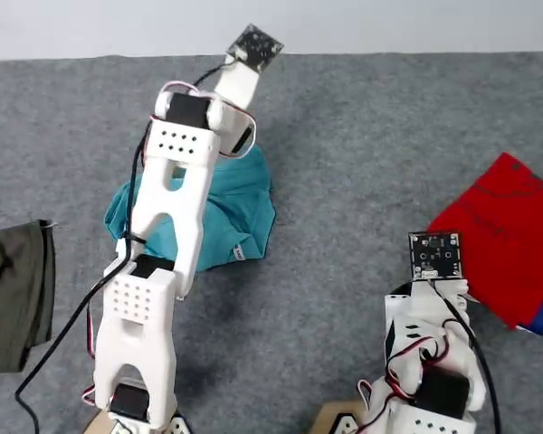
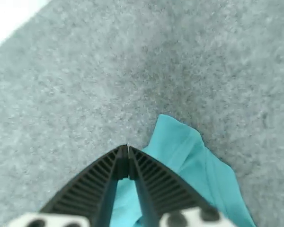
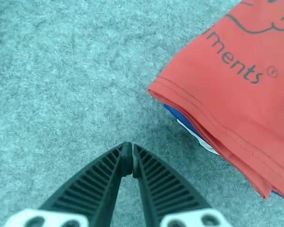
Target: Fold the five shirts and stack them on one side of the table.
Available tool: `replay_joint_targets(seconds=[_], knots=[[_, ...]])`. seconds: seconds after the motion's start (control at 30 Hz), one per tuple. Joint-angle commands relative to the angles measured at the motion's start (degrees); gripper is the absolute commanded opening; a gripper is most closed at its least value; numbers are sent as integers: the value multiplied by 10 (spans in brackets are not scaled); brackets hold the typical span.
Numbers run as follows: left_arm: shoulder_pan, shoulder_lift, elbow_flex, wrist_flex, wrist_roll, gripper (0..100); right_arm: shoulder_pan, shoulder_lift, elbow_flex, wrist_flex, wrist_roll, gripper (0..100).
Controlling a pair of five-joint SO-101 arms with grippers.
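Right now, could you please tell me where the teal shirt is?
In the high view the teal shirt lies crumpled left of centre on the table, partly under the left arm, apart from the red shirt at the right edge.

The counter [image 1: 362,136] has a grey, felt-like covering with a fine, mottled nap, and it lies flat. A plain white strip [image 1: 416,25] runs along the counter's far edge and meets the grey in a straight line. It could be a wall or another surface; the views don't settle it. Soft shadows fall on the covering near the middle.
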Motion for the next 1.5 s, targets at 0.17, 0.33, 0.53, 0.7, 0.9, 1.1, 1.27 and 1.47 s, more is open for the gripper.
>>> replay_joint_targets(seconds=[0.17, 0.33, 0.53, 0.7, 0.9, 1.1, 1.27, 1.47], knots=[[7, 15, -23, 16, 5, 89, 5, -4, -8, -12, 4, 9], [5, 87, -5, -3, 24, 269, 5, -4, -6, -12, 4, 9], [6, 193, -29, -47, 11, 255, 5, -4, -6, -12, 4, 9], [7, 207, -137, 5, 11, 0, 5, -4, -7, -12, 4, 9], [11, 200, -334, 120, 13, 4, 5, -5, -8, -12, 4, 9], [9, 111, -371, 128, 51, 4, 5, -5, -8, -22, 3, 9], [33, 10, -374, 112, 74, 4, -5, -5, -4, -29, -7, 9], [52, -69, -373, -9, 93, 4, -51, -5, -7, -35, -36, 9]])
